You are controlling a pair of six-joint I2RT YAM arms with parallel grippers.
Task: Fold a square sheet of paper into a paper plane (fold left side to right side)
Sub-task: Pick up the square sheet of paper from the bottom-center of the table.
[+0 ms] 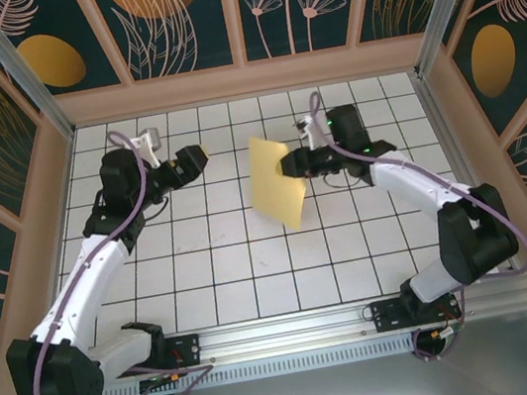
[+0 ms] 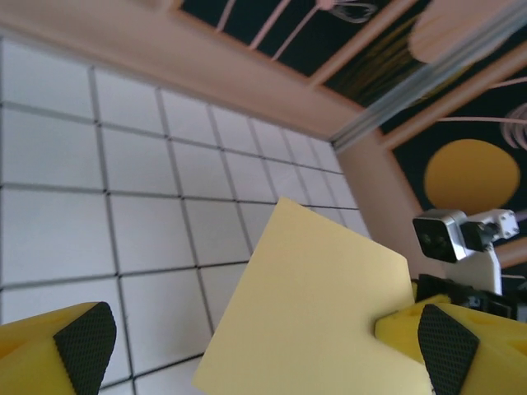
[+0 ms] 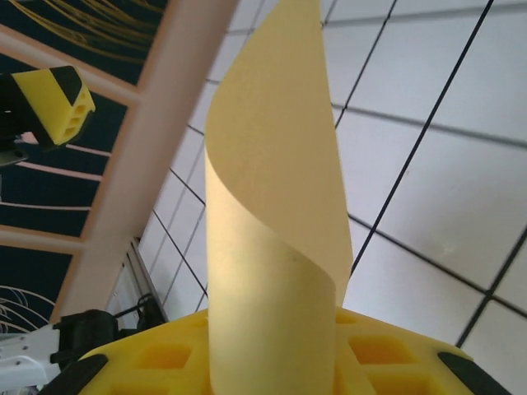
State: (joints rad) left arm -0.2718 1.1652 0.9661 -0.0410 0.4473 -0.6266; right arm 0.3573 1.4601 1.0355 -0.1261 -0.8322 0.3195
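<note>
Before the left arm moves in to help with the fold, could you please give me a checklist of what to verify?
1. Right claw gripping the paper: ok, shut on the edge nearest it.
2. Left claw open: ok, jaws stand wide.
3. Left claw clear of the paper: ok, the top view shows a gap between them.
4. Paper lying flat on the table: not ok, it is lifted and curled over.
5. Paper edges lined up for the fold: cannot tell.
</note>
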